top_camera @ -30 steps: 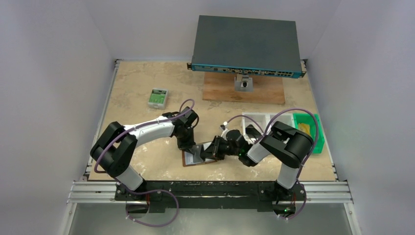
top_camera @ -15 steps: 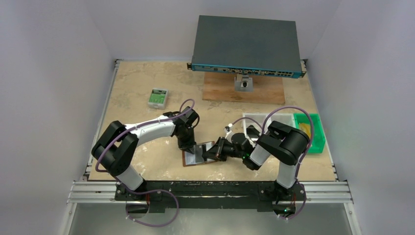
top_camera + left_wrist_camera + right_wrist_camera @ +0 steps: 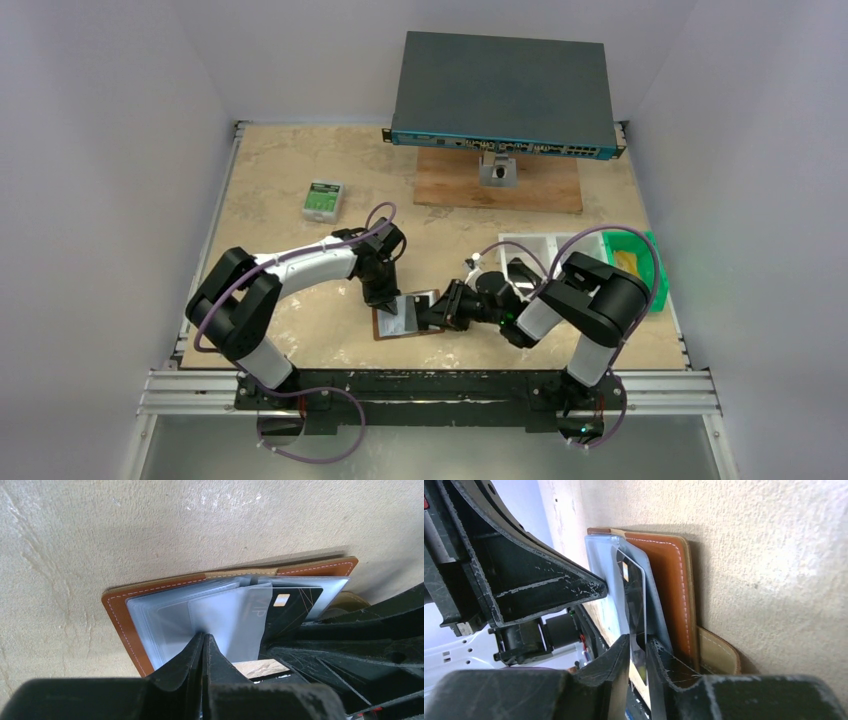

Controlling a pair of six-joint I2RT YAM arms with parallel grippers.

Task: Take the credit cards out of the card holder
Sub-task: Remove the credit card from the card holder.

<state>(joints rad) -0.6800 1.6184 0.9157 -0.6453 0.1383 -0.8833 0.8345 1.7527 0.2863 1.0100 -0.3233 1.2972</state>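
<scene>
Your left pincer [image 3: 204, 641], closed, presses the clear sleeves [image 3: 225, 617] of the open card holder [image 3: 122, 617] onto the tabletop [image 3: 75, 540]; your right pincer [image 3: 638, 647] is slightly open around the black card [image 3: 634, 597].

Brown card holder [image 3: 114, 607], white-stitched; black card [image 3: 295, 605]

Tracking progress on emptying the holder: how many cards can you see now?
1. A black card sticks out of the holder's clear sleeves, between the right hand's slightly open fingers. More may be hidden inside the sleeves.
</scene>
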